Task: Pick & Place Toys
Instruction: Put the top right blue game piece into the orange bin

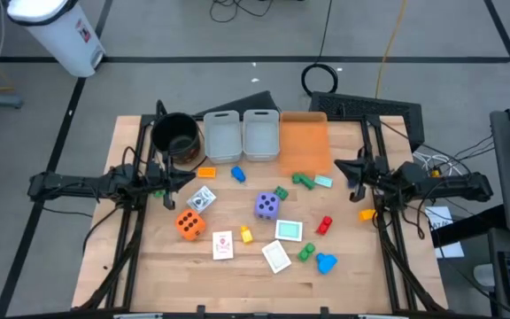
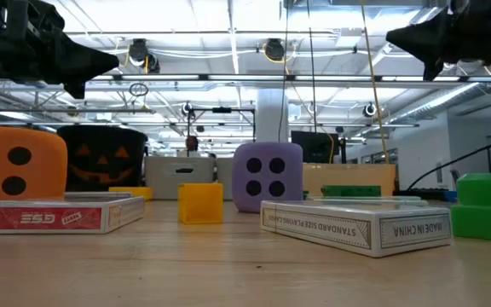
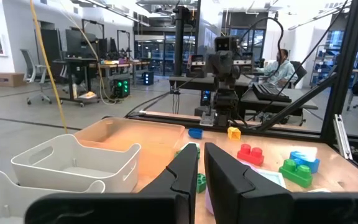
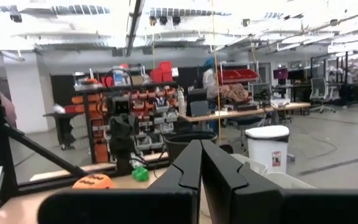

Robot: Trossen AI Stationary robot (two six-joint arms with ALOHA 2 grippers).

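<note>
The toys lie scattered on the wooden table [image 1: 149,266]. Among them are an orange die [image 1: 189,224], a purple die [image 1: 267,206], white card boxes [image 1: 223,245] [image 1: 276,257], a teal card [image 1: 289,230] and small red [image 1: 324,224], green [image 1: 304,180], blue [image 1: 326,262] and yellow [image 1: 245,234] blocks. My left gripper [image 1: 189,180] hovers shut at the table's left side, pointing right. My right gripper [image 1: 339,167] hovers shut at the right side, pointing left. Neither holds anything. In the wrist views both grippers [image 3: 201,168] [image 4: 201,165] have their fingers together.
Two grey bins [image 1: 221,136] [image 1: 260,135] and an orange bin [image 1: 304,142] stand along the table's far edge, with a black pot [image 1: 175,136] to their left. A small orange block [image 1: 367,213] lies under the right arm. The table's near strip is bare wood.
</note>
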